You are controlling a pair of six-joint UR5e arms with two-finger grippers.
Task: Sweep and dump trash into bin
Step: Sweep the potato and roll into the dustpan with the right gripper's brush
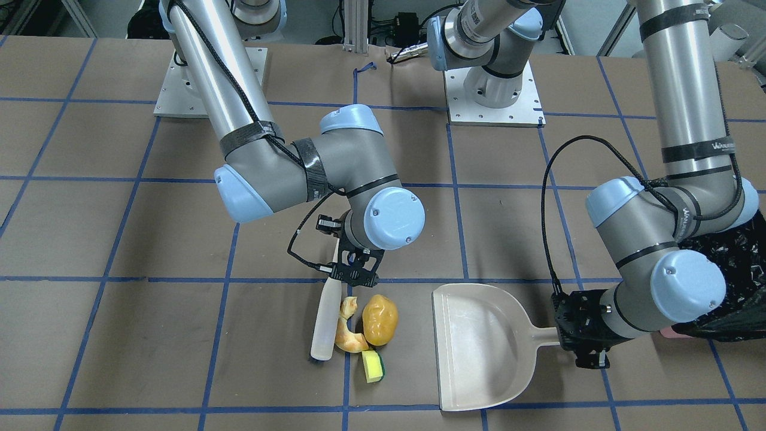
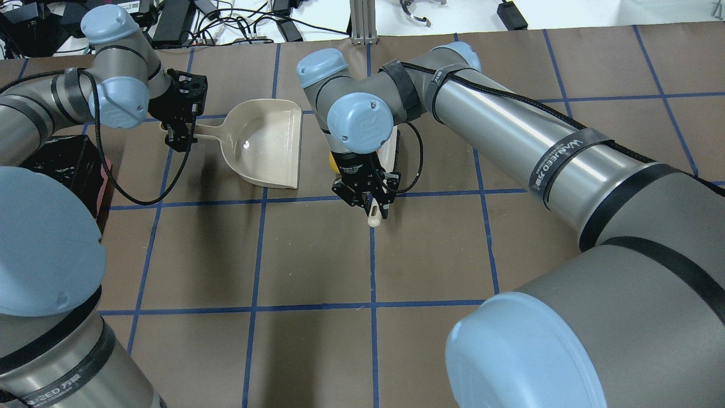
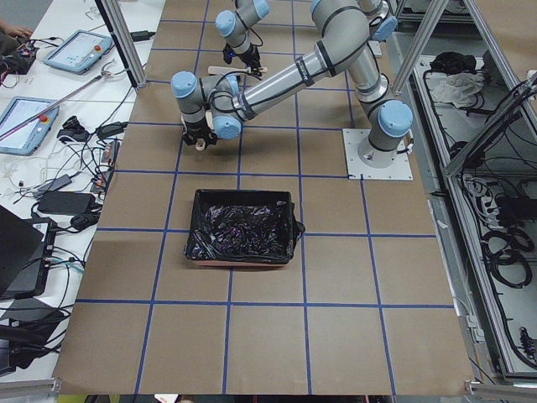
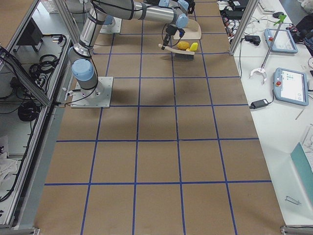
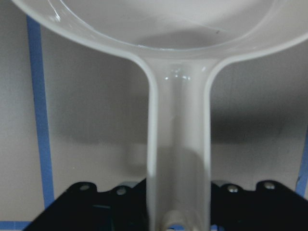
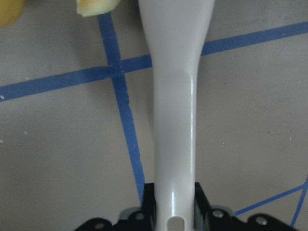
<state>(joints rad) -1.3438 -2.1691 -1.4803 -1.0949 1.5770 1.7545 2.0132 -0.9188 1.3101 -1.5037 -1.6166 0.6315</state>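
The trash lies together on the table: a golden croissant [image 1: 349, 330], a yellow-brown potato lump [image 1: 380, 319] and a yellow-and-green sponge [image 1: 374, 366]. My right gripper [image 1: 357, 275] is shut on the handle of the beige brush [image 1: 326, 323], whose head rests against the croissant on the side away from the dustpan. My left gripper [image 1: 589, 347] is shut on the handle of the beige dustpan [image 1: 479, 347], which lies flat with its open mouth facing the trash, a short gap between. The black-lined bin [image 3: 243, 227] stands behind my left arm. The handles fill the wrist views [image 5: 178, 144] [image 6: 173, 120].
The brown table is marked with a grid of blue tape lines [image 2: 371, 266]. The arm bases stand on white plates [image 1: 494, 90] at the robot's edge. The bin's edge [image 1: 739, 281] is close behind my left wrist.
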